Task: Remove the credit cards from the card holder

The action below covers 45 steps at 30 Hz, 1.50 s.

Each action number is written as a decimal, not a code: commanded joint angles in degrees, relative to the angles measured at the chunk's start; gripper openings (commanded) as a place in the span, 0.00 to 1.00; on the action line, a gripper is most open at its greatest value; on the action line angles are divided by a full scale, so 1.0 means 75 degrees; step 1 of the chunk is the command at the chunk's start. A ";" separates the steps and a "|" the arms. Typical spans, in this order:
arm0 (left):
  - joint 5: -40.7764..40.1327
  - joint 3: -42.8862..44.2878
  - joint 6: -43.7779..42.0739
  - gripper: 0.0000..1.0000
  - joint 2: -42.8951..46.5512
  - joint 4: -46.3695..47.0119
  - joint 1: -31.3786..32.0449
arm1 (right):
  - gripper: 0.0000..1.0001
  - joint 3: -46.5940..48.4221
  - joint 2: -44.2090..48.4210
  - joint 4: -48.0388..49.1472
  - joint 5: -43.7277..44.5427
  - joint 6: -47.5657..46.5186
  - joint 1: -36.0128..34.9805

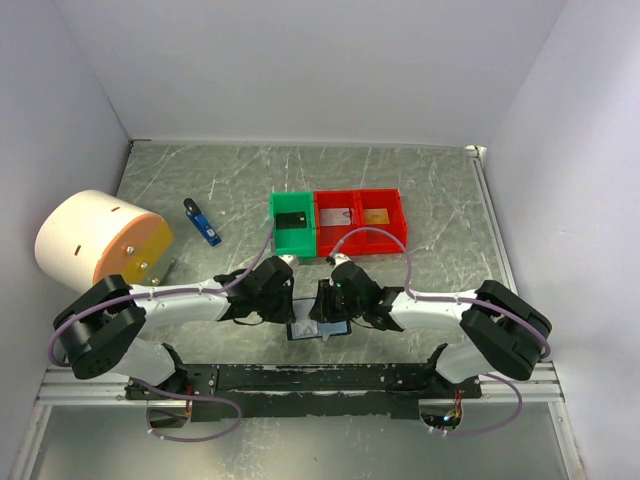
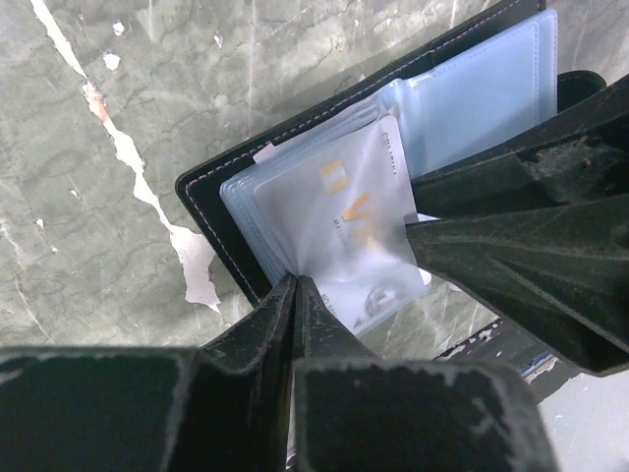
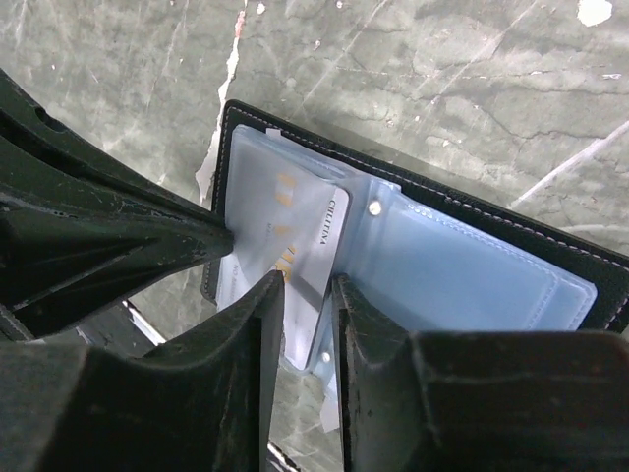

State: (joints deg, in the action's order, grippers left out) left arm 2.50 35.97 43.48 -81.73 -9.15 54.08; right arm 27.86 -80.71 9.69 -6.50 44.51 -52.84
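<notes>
Grey-white and stiff, 1 credit card [image 3: 313,231] sits partly out of its cloudy sleeve [image 2: 324,216] in the open card holder [image 1: 320,330]. The left gripper [image 2: 295,285] is pinched tight on that floppy sleeve. The right gripper [image 3: 308,295] straddles the card's bare end with its jaws part open. It does not bite yet. The card looks thin, slick and light, so I'd grip that bare end across its flat faces.

We see a grey-green marbled table [image 1: 430,190]. At the left of the frame a white drum [image 1: 95,240] with an orange face lies on it, and right of that a blue and black stick [image 1: 203,222]. At centre a green bin [image 1: 294,247] touches red bins [image 1: 360,193]; below them lies the open black card holder [image 1: 318,329].
</notes>
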 commanded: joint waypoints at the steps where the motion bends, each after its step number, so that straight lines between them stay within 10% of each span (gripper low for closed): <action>1: -0.0091 -0.0076 -0.0091 0.11 -0.0292 -0.0007 0.0101 | 0.28 0.0113 -0.0117 0.0442 -0.0240 0.0001 -0.0115; 15: -0.0352 -0.0073 -0.0093 0.12 -0.0111 -0.0314 0.0113 | 0.00 -0.0010 0.0374 0.0117 0.0328 0.0170 -0.0095; 36: -0.0379 -0.0153 -0.0085 0.20 0.0184 -0.0396 0.0115 | 0.00 -0.0305 0.0891 -0.0071 0.0095 0.0177 0.0198; 45: -0.0199 -0.0280 -0.0022 0.22 0.0117 -0.0103 0.0118 | 0.19 -0.0096 0.0114 -0.0273 -0.0052 0.0423 0.0288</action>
State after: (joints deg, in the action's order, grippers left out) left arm 1.30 35.51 43.53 -81.10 -9.26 54.54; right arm 26.35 -78.02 7.88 -6.11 46.52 -51.46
